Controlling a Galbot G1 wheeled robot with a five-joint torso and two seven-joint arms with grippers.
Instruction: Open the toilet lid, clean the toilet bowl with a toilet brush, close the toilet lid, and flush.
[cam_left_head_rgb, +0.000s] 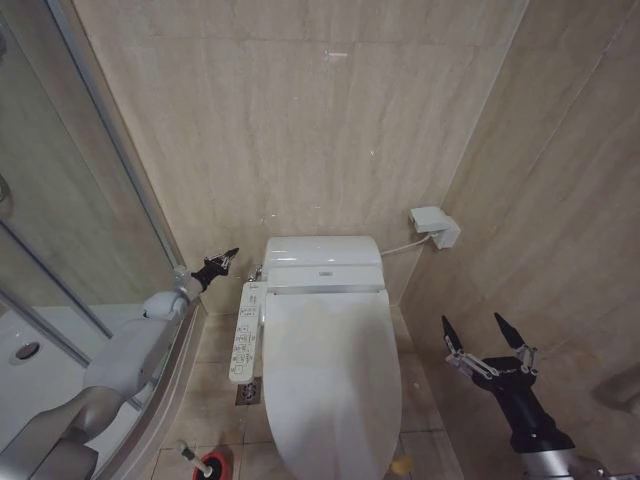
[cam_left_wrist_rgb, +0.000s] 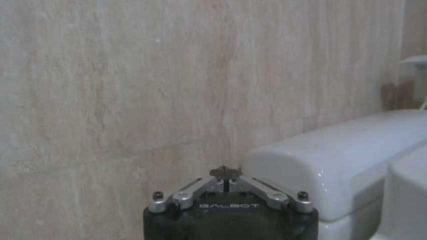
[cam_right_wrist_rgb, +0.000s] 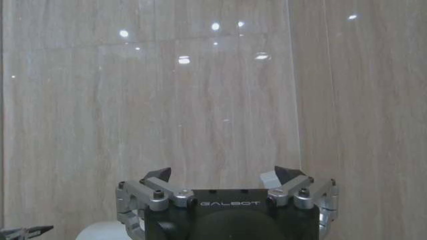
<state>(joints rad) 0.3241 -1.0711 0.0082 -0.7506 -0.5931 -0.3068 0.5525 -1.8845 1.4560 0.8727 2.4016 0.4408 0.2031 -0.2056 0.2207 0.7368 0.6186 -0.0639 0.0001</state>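
The toilet lid (cam_left_head_rgb: 330, 380) lies closed over the toilet, so the toilet bowl is hidden. A small yellow strap (cam_left_head_rgb: 400, 465) shows at the lid's front edge. The toilet brush (cam_left_head_rgb: 188, 454) stands in its red cup holder (cam_left_head_rgb: 212, 466) on the floor, left of the toilet's front. My left gripper (cam_left_head_rgb: 224, 259) is shut and empty, held by the wall just left of the toilet's rear unit (cam_left_wrist_rgb: 333, 160); its closed tips (cam_left_wrist_rgb: 225, 173) point at the wall. My right gripper (cam_left_head_rgb: 472, 322) hangs open and empty to the right of the toilet, facing the tiled wall (cam_right_wrist_rgb: 220, 174).
A long white control panel (cam_left_head_rgb: 246, 332) runs along the toilet's left side, with a floor drain (cam_left_head_rgb: 248, 392) below it. A glass shower enclosure (cam_left_head_rgb: 70, 220) stands at the left. A white box (cam_left_head_rgb: 435, 226) is mounted on the right wall. Tiled walls close in behind and right.
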